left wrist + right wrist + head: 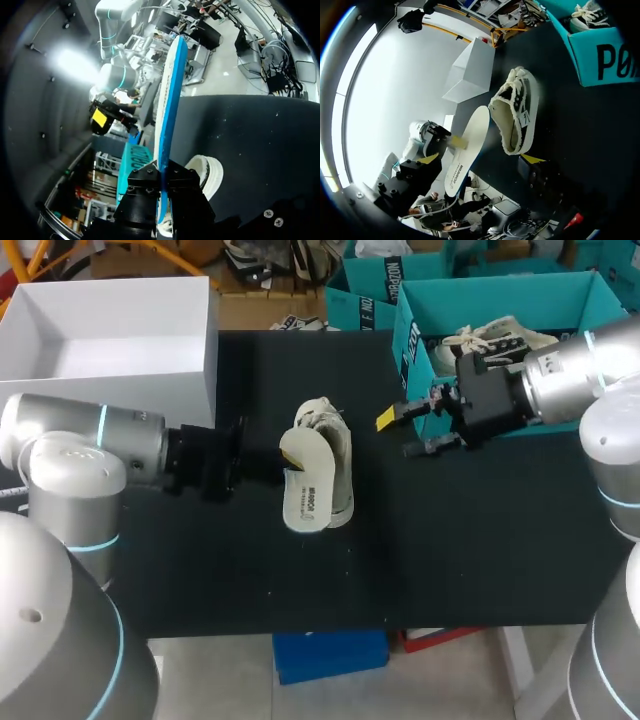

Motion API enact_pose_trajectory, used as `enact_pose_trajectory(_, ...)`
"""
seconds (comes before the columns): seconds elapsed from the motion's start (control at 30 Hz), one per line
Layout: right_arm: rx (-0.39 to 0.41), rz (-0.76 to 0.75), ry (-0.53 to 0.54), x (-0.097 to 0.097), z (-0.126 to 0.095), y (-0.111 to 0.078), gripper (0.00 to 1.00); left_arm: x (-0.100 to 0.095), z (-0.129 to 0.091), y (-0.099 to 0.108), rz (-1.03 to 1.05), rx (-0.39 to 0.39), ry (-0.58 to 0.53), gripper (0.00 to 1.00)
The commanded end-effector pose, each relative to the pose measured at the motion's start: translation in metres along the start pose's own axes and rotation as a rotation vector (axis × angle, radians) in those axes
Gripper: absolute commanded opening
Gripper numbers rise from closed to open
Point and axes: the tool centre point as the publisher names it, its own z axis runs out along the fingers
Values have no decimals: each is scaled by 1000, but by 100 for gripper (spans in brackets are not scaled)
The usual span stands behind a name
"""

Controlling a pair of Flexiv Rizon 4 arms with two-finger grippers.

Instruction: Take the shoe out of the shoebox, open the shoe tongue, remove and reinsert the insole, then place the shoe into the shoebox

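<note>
White on top and blue underneath, the insole (305, 490) is out of the shoe (335, 452) and pinched by its edge in the left gripper (285, 468), whose fingers press against it from 2 sides. It hangs above the table (480, 540) just beside the shoe, on the side toward the left arm. From above, its upper end overlaps the shoe's opening; whether the 2 touch I cannot tell. In the left wrist view the insole stands on edge straight ahead of the fingers, with the shoe just beside it.

The shoe, a cream low-top with a frayed rim, stands near the middle of the black table, upright on its sole. It is well apart from the teal shoebox (500, 288), which stands at the far right edge of the table and holds a second shoe (495, 340) with white laces.

The right gripper (400, 432) hovers in front of the shoebox, near the shoe but not touching it. Its fingers are spread wide with nothing between them (the right wrist view shows both yellow tips far apart, the shoe and the insole ahead of them).

At the far left corner stands a white box (120, 310) with its top open.
</note>
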Motion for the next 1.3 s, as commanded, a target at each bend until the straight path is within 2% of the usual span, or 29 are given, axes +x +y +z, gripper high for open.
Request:
enact_pose_trajectory(0.03,-129,8,-71,6,-23,-24,100,8,-9,-8,-7,15,43,0)
enact_pose_trajectory(0.37,-199,36,-119,9,-38,-44,100,24,-3,-22,-42,91,69,0)
enact_pose_trajectory(0.83,-269,51,-160,17,-58,-69,100,30,5,-25,-31,157,123,0)
enact_pose_trajectory(1.0,-286,48,-173,19,-59,-72,100,29,8,-24,-23,173,136,0)
enact_pose_trajectory(1.17,-286,48,-173,19,-59,-72,100,25,10,-22,9,225,168,0)
enact_pose_trajectory(1.3,-286,48,-173,19,-59,-72,100,21,10,-14,-16,220,209,0)
